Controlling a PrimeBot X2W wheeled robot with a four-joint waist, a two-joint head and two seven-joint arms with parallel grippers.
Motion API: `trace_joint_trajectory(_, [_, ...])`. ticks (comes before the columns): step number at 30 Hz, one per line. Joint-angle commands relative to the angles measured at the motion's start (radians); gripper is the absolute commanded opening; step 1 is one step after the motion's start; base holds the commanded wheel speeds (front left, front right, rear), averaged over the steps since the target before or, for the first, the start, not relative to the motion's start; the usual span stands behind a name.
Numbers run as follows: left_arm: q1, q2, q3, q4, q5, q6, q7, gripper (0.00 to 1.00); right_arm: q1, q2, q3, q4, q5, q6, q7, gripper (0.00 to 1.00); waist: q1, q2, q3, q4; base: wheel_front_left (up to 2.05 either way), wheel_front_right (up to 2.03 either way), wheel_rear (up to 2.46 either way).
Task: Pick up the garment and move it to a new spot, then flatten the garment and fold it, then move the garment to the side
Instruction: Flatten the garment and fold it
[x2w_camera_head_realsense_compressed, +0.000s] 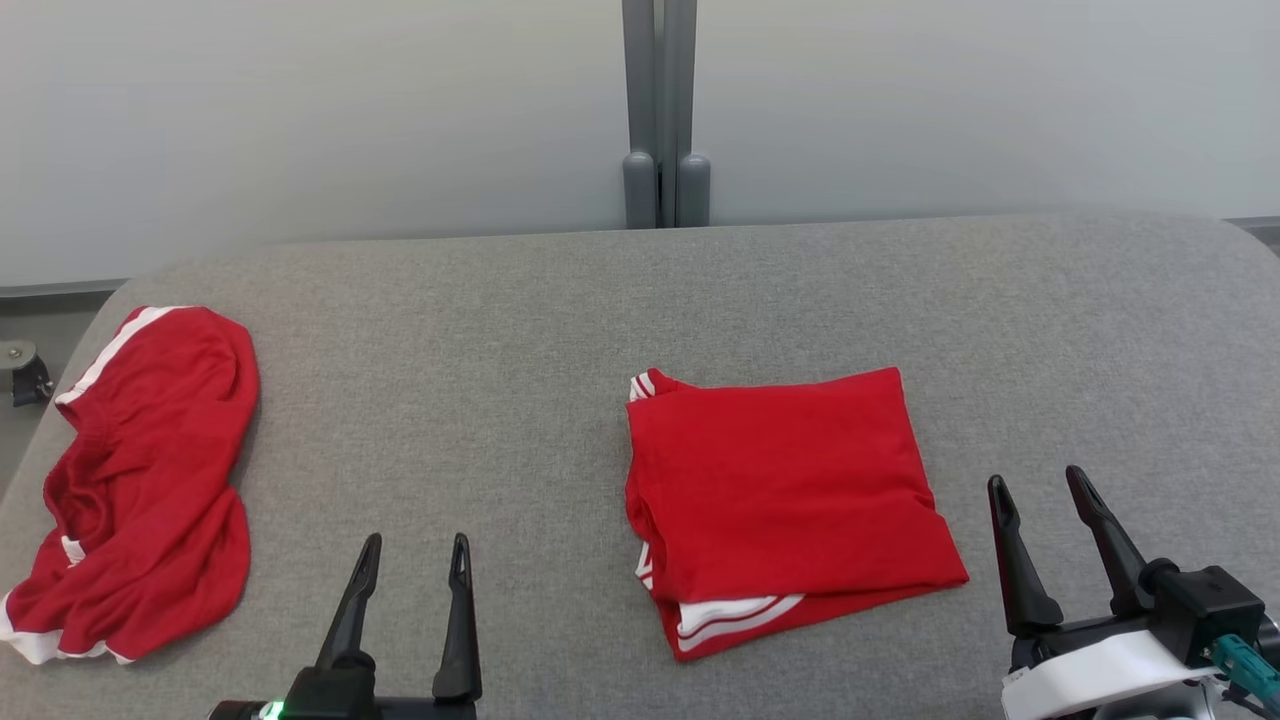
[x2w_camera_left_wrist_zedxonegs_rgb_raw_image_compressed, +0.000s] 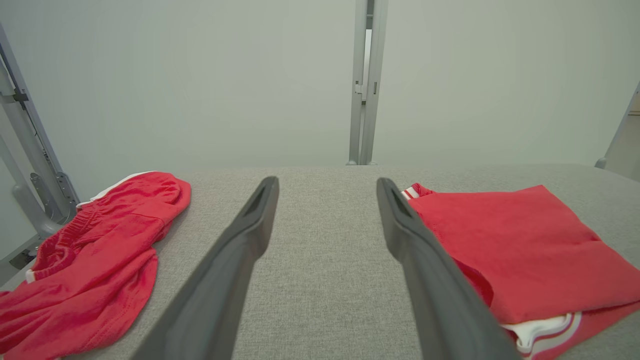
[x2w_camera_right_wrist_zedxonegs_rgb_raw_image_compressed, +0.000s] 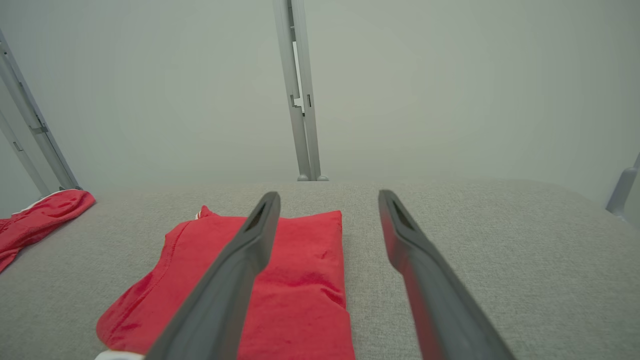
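Head view, clock bearings taken from the middle of the grey fabric-covered tabletop (x2w_camera_head_realsense_compressed: 500, 350).

- Folded red cloth garment (x2w_camera_head_realsense_compressed: 790, 480) with white stripes: lies flat at about 4 o'clock, a rough rectangle. White-striped edges show at its 10 o'clock corner and along its 6 o'clock edge. Nothing touches it.
- Crumpled red cloth garment (x2w_camera_head_realsense_compressed: 150, 470) with white trim: at 8 o'clock, hard by the tabletop's left edge, unfolded and bunched, well apart from the folded one.
- Left gripper (x2w_camera_head_realsense_compressed: 416, 545): at 7 o'clock, low in frame, fingers spread and empty, pointing to 12. Bare tabletop lies between the fingers. It sits between the two garments and touches neither.
- Right gripper (x2w_camera_head_realsense_compressed: 1037, 480): at 4 o'clock, just beyond the folded garment's right edge, fingers spread and empty, apart from the cloth.
- Grey metal post (x2w_camera_head_realsense_compressed: 660, 100): at 12 o'clock, behind the tabletop's far edge, against a pale wall.

Left wrist view: left gripper (x2w_camera_left_wrist_zedxonegs_rgb_raw_image_compressed: 327, 185) with fingers wide apart. The folded garment (x2w_camera_left_wrist_zedxonegs_rgb_raw_image_compressed: 525, 245) is at 3 o'clock and the crumpled one (x2w_camera_left_wrist_zedxonegs_rgb_raw_image_compressed: 100, 250) at 9 o'clock.

Right wrist view: right gripper (x2w_camera_right_wrist_zedxonegs_rgb_raw_image_compressed: 328, 196) spread. The folded garment (x2w_camera_right_wrist_zedxonegs_rgb_raw_image_compressed: 310, 270) is at 7 o'clock, partly behind the left-hand finger. The crumpled garment (x2w_camera_right_wrist_zedxonegs_rgb_raw_image_compressed: 40, 215) is at 9 o'clock, at the frame's edge.
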Motion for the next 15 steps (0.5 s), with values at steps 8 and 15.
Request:
trace_joint_trajectory(8, [0.007,0.001,0.005,0.0,0.006,-0.003,-0.001,1.0,0.013,0.006,0.01,-0.003,-0.008,-0.002,-0.003,1.0,0.0,0.0,0.002,0.001,0.0,0.0,0.0])
trace_joint_trajectory(15, [0.005,0.001,0.003,0.007,0.009,-0.008,-0.001,1.0,0.014,0.002,0.017,0.001,-0.003,-0.002,-0.003,1.0,0.0,0.0,-0.004,0.0,0.0,0.0,0.0])
